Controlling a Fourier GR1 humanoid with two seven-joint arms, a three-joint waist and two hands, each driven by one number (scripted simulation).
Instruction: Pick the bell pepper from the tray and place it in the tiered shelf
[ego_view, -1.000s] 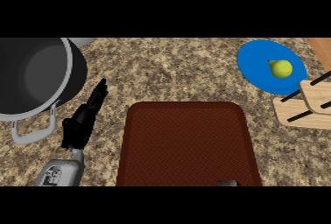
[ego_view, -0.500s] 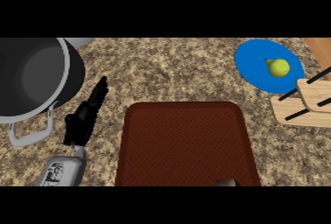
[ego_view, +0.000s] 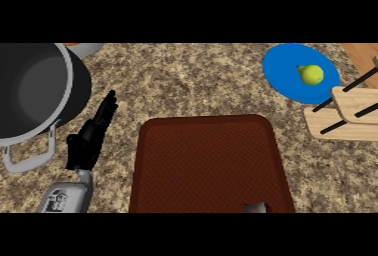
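In the head view, the dark red tray (ego_view: 210, 165) lies in the middle of the speckled surface (ego_view: 192, 80), close to the near edge. I see no bell pepper on the part of it that shows. The only small fruit-like thing is a yellow-green round thing (ego_view: 311, 74) on a blue plate (ego_view: 284, 75) at the far right. I cannot tell if this is the pepper. The wooden tiered shelf (ego_view: 354, 107) stands just near of that plate, at the right edge. Its boards, as far as they show, carry nothing that I can see.

So I cannot settle which step is in hand. If the yellow-green thing is the pepper, it is off the tray but not in the shelf. If it is not, the pepper is hidden from me. The next move calls first for finding the pepper for sure.

My left hand (ego_view: 88, 142) is at the left, between the big black pot (ego_view: 37, 90) and the tray. Its fingers are straight and pressed together, pointing far. It holds nothing, and it seems apart from the pot.

A small grey piece (ego_view: 256, 207) shows at the near edge of the tray. It may belong to my right arm, but my right hand itself does not show.
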